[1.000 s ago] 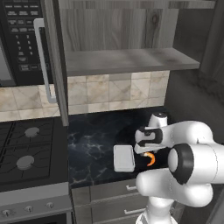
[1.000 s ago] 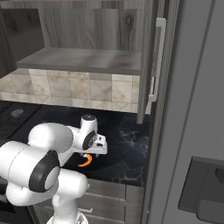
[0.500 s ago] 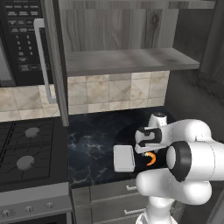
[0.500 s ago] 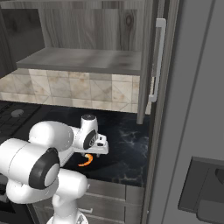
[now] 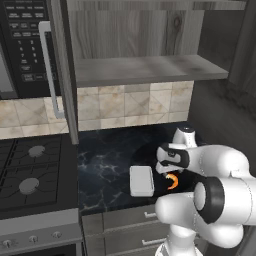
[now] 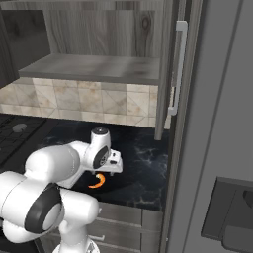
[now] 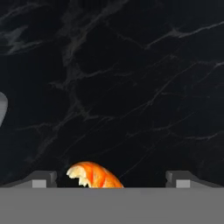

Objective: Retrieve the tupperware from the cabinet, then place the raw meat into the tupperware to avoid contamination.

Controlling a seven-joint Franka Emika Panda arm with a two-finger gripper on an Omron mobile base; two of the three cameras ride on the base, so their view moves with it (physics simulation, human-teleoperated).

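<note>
The tupperware (image 5: 141,181), a shallow whitish container, lies empty on the black marble counter (image 5: 110,160) near its front edge. Just right of it lies the raw meat (image 5: 172,182), a small orange crescent, also seen from the right side (image 6: 97,182). My gripper (image 5: 169,171) hangs straight above the meat, pointing down, jaws open. In the hand view the meat (image 7: 94,175) sits low between the two fingertips, closer to the left one (image 7: 41,178), untouched. The cabinet (image 5: 140,70) above stands open, its lower shelf bare.
The open cabinet door (image 5: 62,75) with its bar handle juts out left of the counter, in front of the black microwave (image 5: 22,45). A gas stove (image 5: 30,170) lies at left. The other door (image 6: 180,74) and a tall dark panel (image 6: 217,99) close off the right.
The hand has stayed over the meat, rising slightly. The jaws have spread a little wider.
</note>
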